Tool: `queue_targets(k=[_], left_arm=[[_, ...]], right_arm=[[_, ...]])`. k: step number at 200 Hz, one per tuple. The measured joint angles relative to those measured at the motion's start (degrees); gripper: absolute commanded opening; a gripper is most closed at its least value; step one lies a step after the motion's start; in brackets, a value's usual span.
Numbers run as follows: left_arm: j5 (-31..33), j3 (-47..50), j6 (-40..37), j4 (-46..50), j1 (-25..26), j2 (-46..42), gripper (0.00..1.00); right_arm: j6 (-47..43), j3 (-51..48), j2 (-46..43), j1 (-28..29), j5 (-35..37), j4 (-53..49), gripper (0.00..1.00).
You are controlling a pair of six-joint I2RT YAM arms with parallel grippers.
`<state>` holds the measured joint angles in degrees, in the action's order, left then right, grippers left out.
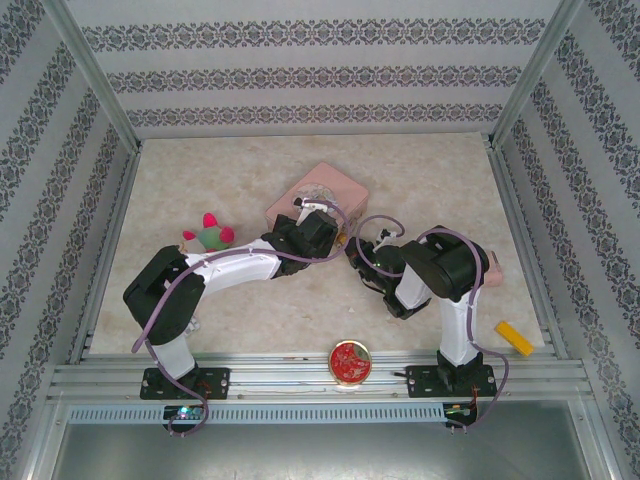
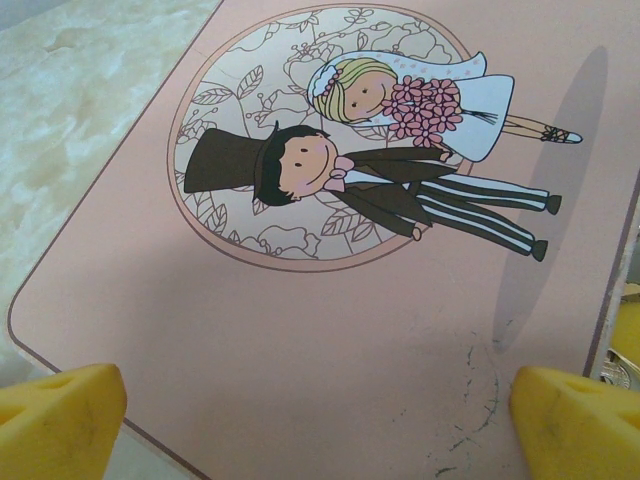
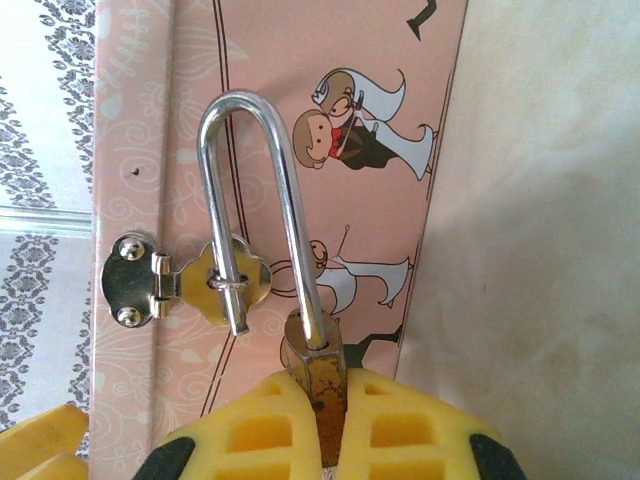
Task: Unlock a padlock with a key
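Note:
The brass padlock [image 3: 322, 372] hangs at the front of the pink picture box [image 3: 300, 120], and my right gripper [image 3: 328, 395] is shut on its body. One leg of its silvery shackle [image 3: 250, 110] is seated in the body. The free leg is out of the body and threads the ring of the box's metal hasp [image 3: 185, 280]. I cannot make out the key. My left gripper [image 2: 318, 430] is open just above the box lid [image 2: 330, 330], with its yellow fingertips [image 2: 60, 420] far apart. From above, both grippers meet at the box [image 1: 325, 185].
A round red tin [image 1: 351, 361] sits at the near edge between the arm bases. A green and pink plush toy [image 1: 208, 233] lies left of the box. A yellow block [image 1: 515, 338] lies at the near right. Patterned walls enclose the table.

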<state>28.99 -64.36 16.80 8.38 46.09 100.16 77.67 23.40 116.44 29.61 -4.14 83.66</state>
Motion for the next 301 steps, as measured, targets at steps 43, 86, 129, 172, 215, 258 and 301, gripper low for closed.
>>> queue_targets(k=[43, 86, 129, 172, 215, 258, 301], left_arm=[[0.0, 0.0, 0.0, 0.0, 0.0, 0.0, 0.98], [0.0, 0.0, 0.0, 0.0, 0.0, 0.0, 0.99], [0.0, 0.0, 0.0, 0.0, 0.0, 0.0, 0.99], [0.0, 0.0, 0.0, 0.1, 0.0, 0.0, 0.99], [0.2, 0.0, 0.0, 0.1, 0.0, 0.0, 0.99], [0.2, 0.0, 0.0, 0.1, 0.0, 0.0, 0.99], [0.2, 0.0, 0.0, 0.1, 0.0, 0.0, 0.98]], right_arm=[[0.0, 0.0, 0.0, -0.3, -0.3, 0.2, 0.00], [0.0, 0.0, 0.0, -0.3, -0.3, 0.2, 0.00], [0.2, 0.1, 0.0, -0.5, -0.4, 0.2, 0.00], [0.3, 0.3, 0.0, -0.7, -0.5, 0.2, 0.00], [0.9, 1.5, 0.4, -1.7, -0.2, 0.1, 0.00], [1.6, 1.7, 0.5, -1.8, -0.2, 0.1, 0.00], [1.7, 1.7, 0.5, -1.8, -0.2, 0.1, 0.00]])
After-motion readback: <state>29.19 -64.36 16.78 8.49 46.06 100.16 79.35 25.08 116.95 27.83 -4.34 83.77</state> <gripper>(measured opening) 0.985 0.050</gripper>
